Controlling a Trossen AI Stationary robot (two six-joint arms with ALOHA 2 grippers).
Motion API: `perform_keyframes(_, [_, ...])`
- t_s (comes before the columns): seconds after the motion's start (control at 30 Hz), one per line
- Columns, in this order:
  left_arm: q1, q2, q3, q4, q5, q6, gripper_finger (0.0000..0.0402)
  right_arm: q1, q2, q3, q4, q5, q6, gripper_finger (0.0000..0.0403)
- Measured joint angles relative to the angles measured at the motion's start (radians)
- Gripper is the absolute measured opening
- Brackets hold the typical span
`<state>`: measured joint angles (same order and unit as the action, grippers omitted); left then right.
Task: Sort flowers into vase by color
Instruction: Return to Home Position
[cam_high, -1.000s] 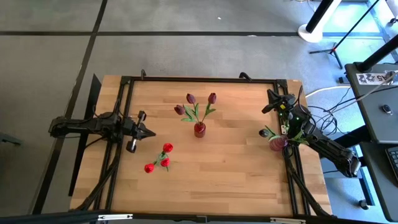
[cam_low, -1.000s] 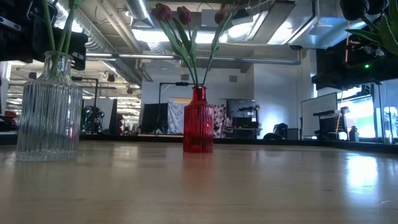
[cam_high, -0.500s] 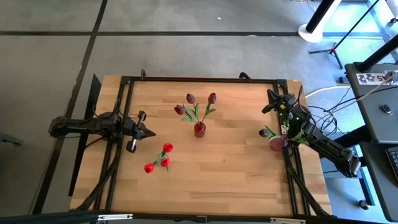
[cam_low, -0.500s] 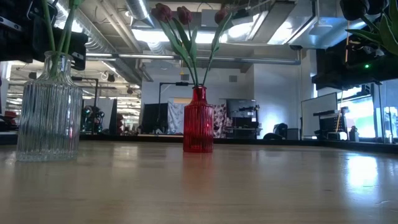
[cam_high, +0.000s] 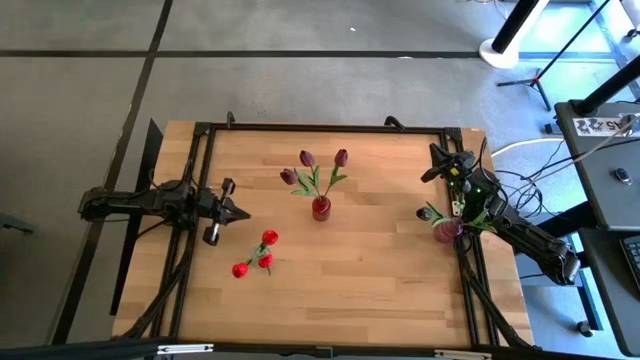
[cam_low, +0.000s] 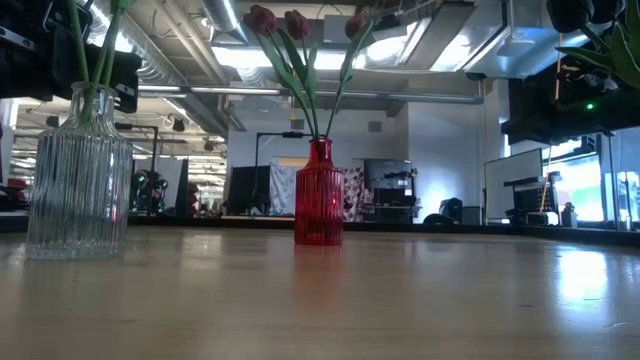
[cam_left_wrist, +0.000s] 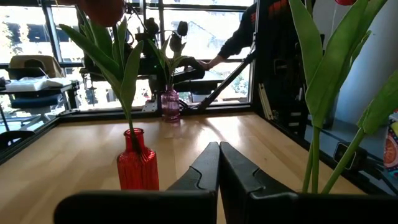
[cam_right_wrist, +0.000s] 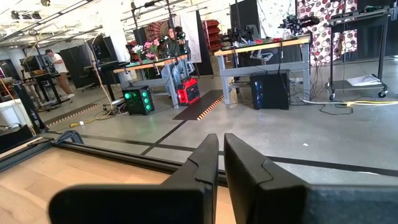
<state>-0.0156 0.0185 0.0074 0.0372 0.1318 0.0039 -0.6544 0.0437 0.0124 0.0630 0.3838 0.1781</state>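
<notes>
Three maroon-purple tulips (cam_high: 308, 158) stand in a red ribbed vase (cam_high: 321, 208) at the table's middle, also the red vase (cam_low: 319, 195) in the low view. Three bright red tulips (cam_high: 262, 252) stand in a clear ribbed vase (cam_low: 80, 180) toward the near left. Near-black tulips (cam_high: 430, 212) stand in a pink vase (cam_high: 446, 231) at the right edge, also the pink vase (cam_left_wrist: 170, 104) in the left wrist view. My left gripper (cam_high: 243, 213) is shut, just left of the red tulips, pointing right. My right gripper (cam_high: 438, 158) is shut, beyond the pink vase near the far right corner.
A black frame (cam_high: 320, 128) runs round the wooden table top. Bare wood lies along the near side (cam_high: 350, 300) and between the red and pink vases. Beyond the right edge stand a desk and cables (cam_high: 600, 150). Green stems and leaves (cam_left_wrist: 320, 93) stand close beside my left gripper.
</notes>
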Motion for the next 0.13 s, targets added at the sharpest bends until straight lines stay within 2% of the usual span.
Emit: perform_keyframes(0.13, [0.000, 0.000, 0.000, 0.000, 0.000, 0.000, 0.0000, 0.000, 0.000, 0.000, 0.000, 0.000, 0.000, 0.0028])
